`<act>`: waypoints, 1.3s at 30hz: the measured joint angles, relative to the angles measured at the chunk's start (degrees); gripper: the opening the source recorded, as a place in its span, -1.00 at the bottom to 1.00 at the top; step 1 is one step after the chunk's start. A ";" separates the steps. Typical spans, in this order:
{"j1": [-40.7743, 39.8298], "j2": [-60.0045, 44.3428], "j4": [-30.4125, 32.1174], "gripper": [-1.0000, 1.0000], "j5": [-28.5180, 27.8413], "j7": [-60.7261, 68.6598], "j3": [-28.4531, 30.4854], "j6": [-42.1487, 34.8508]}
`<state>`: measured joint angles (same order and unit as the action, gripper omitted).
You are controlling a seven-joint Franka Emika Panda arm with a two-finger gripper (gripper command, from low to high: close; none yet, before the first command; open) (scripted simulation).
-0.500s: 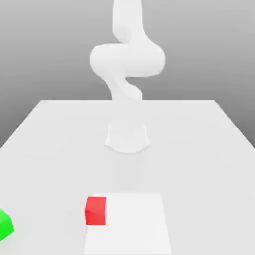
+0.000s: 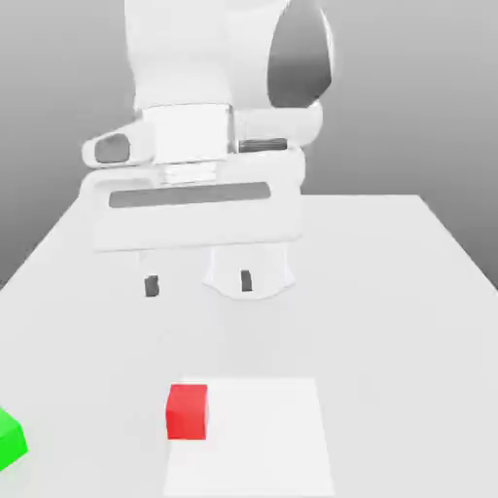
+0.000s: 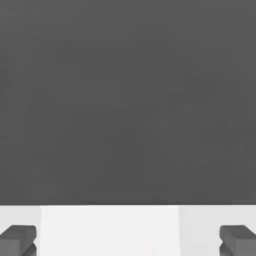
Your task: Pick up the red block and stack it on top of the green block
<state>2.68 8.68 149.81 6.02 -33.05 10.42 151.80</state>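
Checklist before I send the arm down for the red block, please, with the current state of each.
1. Gripper open: ok, fingers wide apart.
2. Nothing held: ok, the gap between the fingers is empty.
3. Red block flat and upright: ok, it sits at the white square's edge.
4. Top of the green block free for stacking: cannot tell, the picture edge cuts it off.
5. Fingers lined up with the red block's sides: cannot tell.
6. Gripper down at block height: not ok, it hangs above the table.
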 joint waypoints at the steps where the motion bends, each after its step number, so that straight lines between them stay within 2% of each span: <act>1: -0.21 -2.02 1.03 0.00 -0.25 0.30 0.24 1.16; 6: -1.89 -11.69 5.40 0.00 -3.28 0.28 1.41 7.21; 12: -5.27 -23.10 4.22 0.00 2.34 4.67 -3.32 16.53; 13: -5.87 -24.29 4.06 -1.00 2.98 5.14 -4.06 17.51; 20: -5.98 -24.19 4.07 -1.00 2.60 4.83 -4.13 17.40; 27: -4.73 -13.03 5.19 -1.00 -4.05 -0.07 -0.41 7.48; 32: -10.15 -16.14 -3.59 -1.00 -2.82 0.75 3.28 1.39; 39: -18.52 -23.09 -17.96 -1.00 2.10 4.31 8.47 -6.65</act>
<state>-15.85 -14.41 131.85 8.11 -28.74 18.89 145.15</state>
